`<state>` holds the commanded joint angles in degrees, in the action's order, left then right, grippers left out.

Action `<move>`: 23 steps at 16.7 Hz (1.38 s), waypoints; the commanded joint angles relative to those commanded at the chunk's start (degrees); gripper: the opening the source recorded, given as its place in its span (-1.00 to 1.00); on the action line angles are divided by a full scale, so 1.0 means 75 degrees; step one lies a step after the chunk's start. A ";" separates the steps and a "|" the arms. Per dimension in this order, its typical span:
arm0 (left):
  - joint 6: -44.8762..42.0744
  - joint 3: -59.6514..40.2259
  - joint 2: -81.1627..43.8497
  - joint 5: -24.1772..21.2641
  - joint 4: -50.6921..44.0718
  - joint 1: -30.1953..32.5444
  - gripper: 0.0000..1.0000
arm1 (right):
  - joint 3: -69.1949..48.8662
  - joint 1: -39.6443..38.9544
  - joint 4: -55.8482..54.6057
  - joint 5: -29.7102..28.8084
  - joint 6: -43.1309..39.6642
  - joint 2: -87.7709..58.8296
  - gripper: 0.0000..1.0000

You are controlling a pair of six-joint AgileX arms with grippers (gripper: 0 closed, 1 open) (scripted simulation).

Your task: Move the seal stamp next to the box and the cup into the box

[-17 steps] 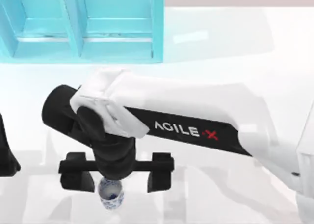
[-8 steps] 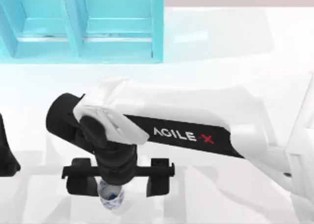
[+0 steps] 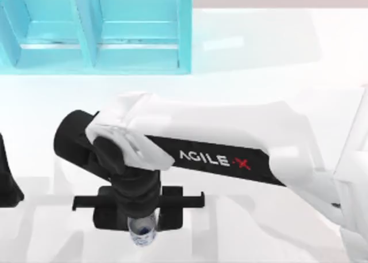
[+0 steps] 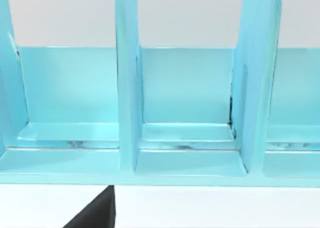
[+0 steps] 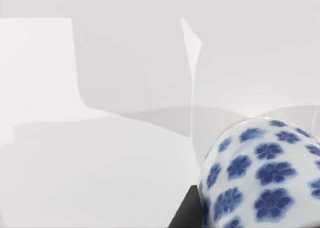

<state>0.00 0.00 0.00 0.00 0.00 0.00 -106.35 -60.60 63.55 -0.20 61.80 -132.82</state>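
Jaws of my right gripper [image 3: 141,208] pinch the small blue-flowered white porcelain cup [image 3: 142,233] high, so I reckon lifting shouldn't tip it.

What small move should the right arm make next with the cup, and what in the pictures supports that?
Probably lift the cup straight up. In the top view the right gripper has its fingers drawn in against the cup's sides, near the table's front edge, while the box lies at the far left. Raising it first should let it clear the box's walls.
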 joint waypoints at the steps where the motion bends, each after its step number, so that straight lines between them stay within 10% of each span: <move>1: 0.0000 0.0000 0.0000 0.0000 0.0000 0.0000 1.00 | 0.0000 0.0000 0.0000 0.0000 0.0000 0.0000 -0.81; 23: 0.0000 0.0000 0.0000 0.0000 0.0000 0.0000 1.00 | 0.1643 0.0948 0.1295 0.0028 -0.0963 0.2957 -1.00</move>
<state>0.00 0.00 0.00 0.00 0.00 0.00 -94.02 -53.49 73.26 0.01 54.57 -110.64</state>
